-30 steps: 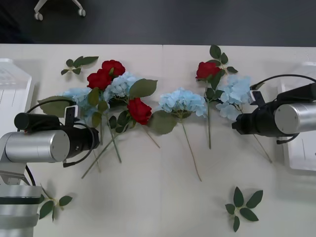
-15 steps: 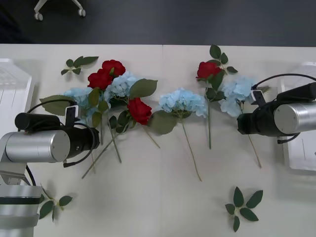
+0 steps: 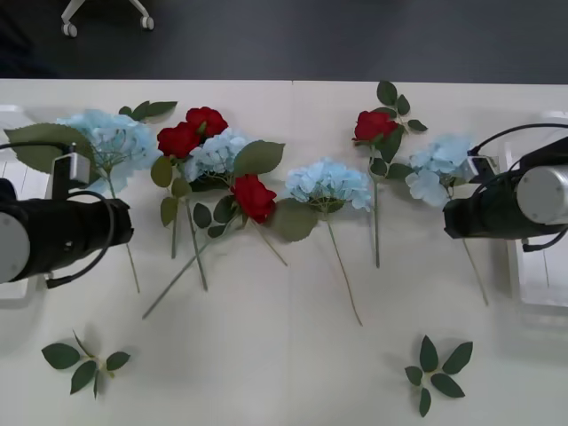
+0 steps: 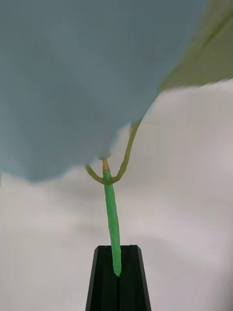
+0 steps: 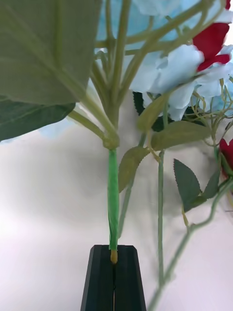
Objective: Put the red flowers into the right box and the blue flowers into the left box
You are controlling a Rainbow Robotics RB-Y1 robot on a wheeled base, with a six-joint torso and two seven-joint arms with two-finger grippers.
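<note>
My left gripper (image 5: 114, 249) is shut on the green stem of a blue flower (image 3: 108, 138), which hangs by the left box (image 3: 19, 117). At the right, my right gripper (image 4: 116, 249) is shut on the stem of another blue flower (image 3: 439, 165), close to the right box (image 3: 534, 277). Two more blue flowers (image 3: 218, 153) (image 3: 328, 183) lie mid-table. Red flowers lie on the table: two (image 3: 180, 140) (image 3: 207, 120) by the left cluster, one (image 3: 253, 197) below them, and one (image 3: 373, 125) right of centre. Both pairs of black fingers are pressed together around the stems.
Loose green leaf sprigs lie at the back left (image 3: 146, 111), front left (image 3: 84, 362) and front right (image 3: 437, 368). The table's far edge meets a dark floor. The front middle of the table is bare.
My left arm has pulled a blue flower out of the left cluster and carried it left and back. My right arm has shifted right with its blue flower.
</note>
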